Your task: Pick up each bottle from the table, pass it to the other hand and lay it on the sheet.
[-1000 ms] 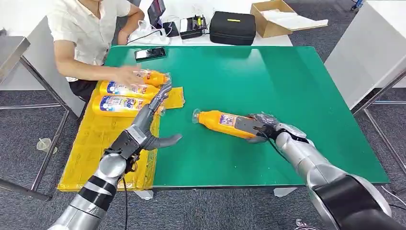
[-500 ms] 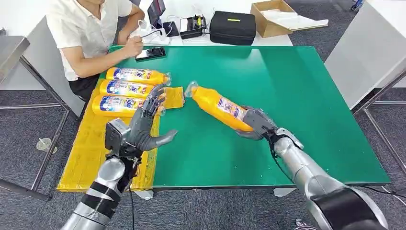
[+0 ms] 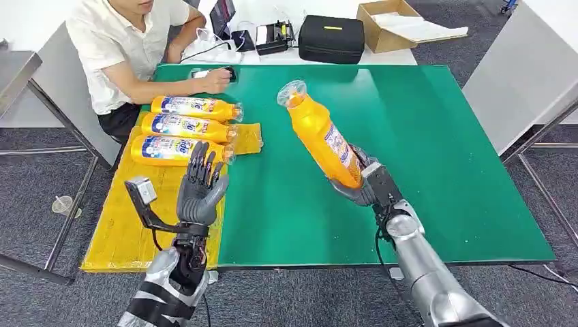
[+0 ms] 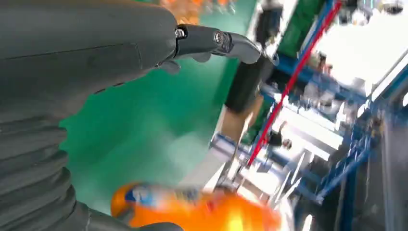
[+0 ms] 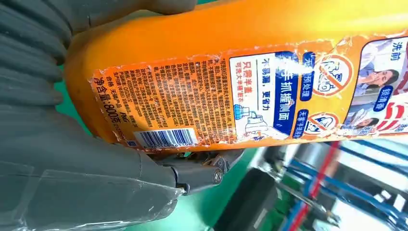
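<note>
My right hand [image 3: 360, 182] grips the base of an orange bottle [image 3: 320, 133] and holds it raised over the green table [image 3: 422, 129], neck tilted up and away. Its printed label [image 5: 269, 96] fills much of the right wrist view, against the hand [image 5: 72, 159]. My left hand [image 3: 200, 189] is up at the table's left edge, fingers spread, holding nothing. The left wrist view shows that hand [image 4: 82, 72] with the blurred bottle [image 4: 192, 211] beyond it. Three more orange bottles [image 3: 184, 128] lie side by side on the yellow sheet [image 3: 129, 218].
A person [image 3: 129, 41] sits at the far left corner with a hand on a phone [image 3: 217, 73]. A black case [image 3: 331, 38], a cardboard box [image 3: 392, 22] and small devices lie beyond the table's far edge. A white table [image 3: 525, 68] stands to the right.
My right hand has lifted the bottle off the table and tipped it upright. My left hand has turned and sunk a little, fingers now pointing up. The person's hand has gone from the sheet to the phone.
</note>
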Robot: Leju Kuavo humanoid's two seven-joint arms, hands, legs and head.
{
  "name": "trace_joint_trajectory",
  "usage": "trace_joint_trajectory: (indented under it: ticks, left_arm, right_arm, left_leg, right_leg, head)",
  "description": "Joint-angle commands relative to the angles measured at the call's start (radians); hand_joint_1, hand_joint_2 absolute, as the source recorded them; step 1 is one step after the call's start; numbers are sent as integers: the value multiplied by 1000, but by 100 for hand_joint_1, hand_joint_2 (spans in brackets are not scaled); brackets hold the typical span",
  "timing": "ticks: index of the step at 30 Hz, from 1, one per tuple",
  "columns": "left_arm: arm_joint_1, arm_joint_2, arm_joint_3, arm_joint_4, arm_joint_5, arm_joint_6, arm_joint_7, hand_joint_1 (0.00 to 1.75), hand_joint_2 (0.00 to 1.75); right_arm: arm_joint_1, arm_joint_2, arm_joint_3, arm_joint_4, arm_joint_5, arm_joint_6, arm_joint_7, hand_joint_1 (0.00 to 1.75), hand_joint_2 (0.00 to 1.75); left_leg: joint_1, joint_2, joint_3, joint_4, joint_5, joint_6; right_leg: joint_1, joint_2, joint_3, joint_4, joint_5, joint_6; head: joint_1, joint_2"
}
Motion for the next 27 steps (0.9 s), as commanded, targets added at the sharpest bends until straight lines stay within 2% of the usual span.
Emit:
trace_joint_trajectory:
  ticks: [1,2,5,8,14,15,21,27]
  left_arm:
    - [66,35,-50,-48,40,-44,1,0,175]
    - [52,46,-78,-30,59,-124,25,0,175]
    - [-16,46,-139,97,24,-307,-3,0,175]
    - [-68,23,-144,199,-28,-370,-40,0,175]
    - [-140,-21,-110,221,-135,-304,-132,0,175]
    - [-146,-22,-113,213,-144,-316,-136,0,175]
    - [-139,-26,-114,180,-191,-340,-177,0,175]
    - [-140,-40,-79,162,-238,-260,-212,0,175]
  right_arm:
    - [143,64,-26,-253,-57,42,-11,175,175]
    - [127,69,3,-229,-69,94,-21,175,175]
    - [43,100,115,-94,-59,221,-76,175,175]
    - [0,118,201,-52,-57,289,-98,175,175]
    - [-53,116,333,74,-40,380,-98,175,175]
    - [-59,117,353,94,-42,399,-98,175,175]
    - [-94,123,401,151,-56,413,-98,175,175]
    - [-122,123,445,176,-72,418,-96,175,175]
  left_leg:
    - [1,3,4,0,-3,0]
    - [1,3,4,1,-4,0]
    - [1,6,3,1,-3,-1]
    - [1,8,4,0,-3,-1]
    - [1,3,0,0,1,-1]
    - [2,5,4,1,-1,-1]
    - [1,3,0,0,1,-1]
    - [1,3,1,1,0,-1]
  right_leg:
    - [1,1,4,0,-3,-4]
    - [2,1,4,0,-3,-4]
    - [2,4,3,0,-1,-5]
    - [2,6,2,0,0,-5]
    - [2,1,0,0,1,-3]
    - [3,2,4,0,-1,-5]
    - [1,1,0,0,0,-2]
    - [2,1,1,0,0,-4]
  head:
    - [0,0]
    - [0,0]
    - [0,0]
    - [0,0]
    - [0,0]
    - [0,0]
    - [0,0]
    - [0,0]
